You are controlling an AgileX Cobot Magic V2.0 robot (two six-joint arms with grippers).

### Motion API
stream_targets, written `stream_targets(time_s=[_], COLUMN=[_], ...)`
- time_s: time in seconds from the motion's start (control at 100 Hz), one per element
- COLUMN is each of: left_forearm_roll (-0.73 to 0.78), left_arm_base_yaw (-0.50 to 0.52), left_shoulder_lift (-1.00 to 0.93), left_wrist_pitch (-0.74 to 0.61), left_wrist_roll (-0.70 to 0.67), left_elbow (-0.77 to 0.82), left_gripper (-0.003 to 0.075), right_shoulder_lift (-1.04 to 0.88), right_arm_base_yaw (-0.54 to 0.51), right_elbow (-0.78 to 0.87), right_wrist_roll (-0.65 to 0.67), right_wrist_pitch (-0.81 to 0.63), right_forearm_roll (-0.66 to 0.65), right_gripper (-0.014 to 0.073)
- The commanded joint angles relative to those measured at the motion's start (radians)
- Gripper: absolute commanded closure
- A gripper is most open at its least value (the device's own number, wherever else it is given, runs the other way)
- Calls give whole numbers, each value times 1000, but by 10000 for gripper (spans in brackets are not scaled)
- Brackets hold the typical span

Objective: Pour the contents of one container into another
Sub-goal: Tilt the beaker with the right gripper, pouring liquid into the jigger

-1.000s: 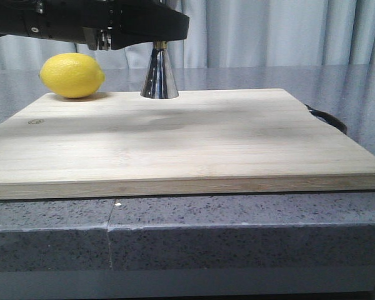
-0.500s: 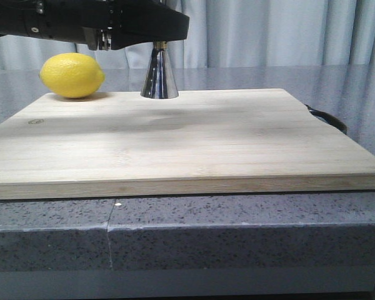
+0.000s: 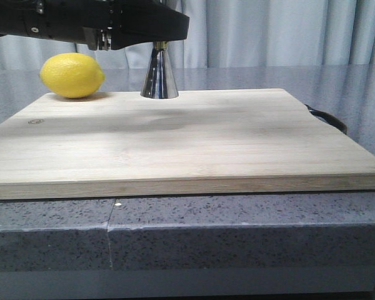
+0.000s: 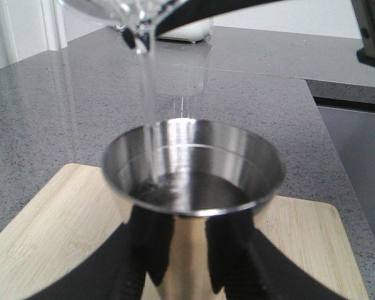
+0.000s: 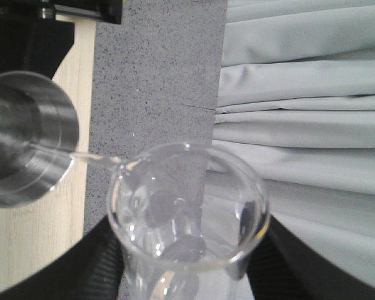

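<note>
One steel jigger (image 3: 159, 73) is held upright above one wooden cutting board (image 3: 187, 140), which lies on the grey speckled tabletop (image 3: 237, 231). One yellow lemon (image 3: 72, 75) rests on the board's far left corner, apart from the jigger. In the front view, only the jigger's lower cone and its gold waist show; the upper cone is hidden behind the black arm.

One left pincer (image 4: 181, 250) is closed around the jigger's upper cup, a black finger (image 4: 144, 247) on each side of the steel wall in the left wrist view. The cup is open at the top and holds a shallow pool of clear liquid.

One glass beaker (image 5: 187, 212) is held in the right pincer (image 5: 184, 275), whose black fingers (image 5: 97, 262) press on either side of the glass near its base. The beaker is tilted with its lip toward the jigger (image 5: 25, 147), raised above and just beside the cup's rim. One thin clear stream runs from the lip into the jigger's cup. The beaker (image 4: 122, 9) shows at the upper edge of the left wrist view, with the stream falling inside the cup's rim.

One dark strap (image 3: 328, 117) shows at the board's right edge.
</note>
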Motion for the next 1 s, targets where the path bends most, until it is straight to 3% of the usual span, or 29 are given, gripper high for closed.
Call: stream_targets(time_s=[0.0,0.46,0.81,0.99], left_forearm_roll=[-82,-82,-82,-82], left_arm_base_yaw=[-8,-8,-8,-8], left_shoulder_lift=[-39,-39,-39,-39], left_wrist_pitch=[113,113,113,113], left_wrist_roll=[-8,-8,-8,-8], left_elbow=[-33,-33,-33,-33], left_gripper=[532,532,532,532], right_shoulder_lift=[-36,-36,-65,-120], right_arm_base_yaw=[0,0,-28,-122], right_elbow=[-36,-36,-36,-32], right_wrist_roll=[-7,11,423,566], right_wrist_pitch=[-62,-50,-15,14], right_forearm_roll=[-42,10,56,250], right_gripper=[276,276,276,276])
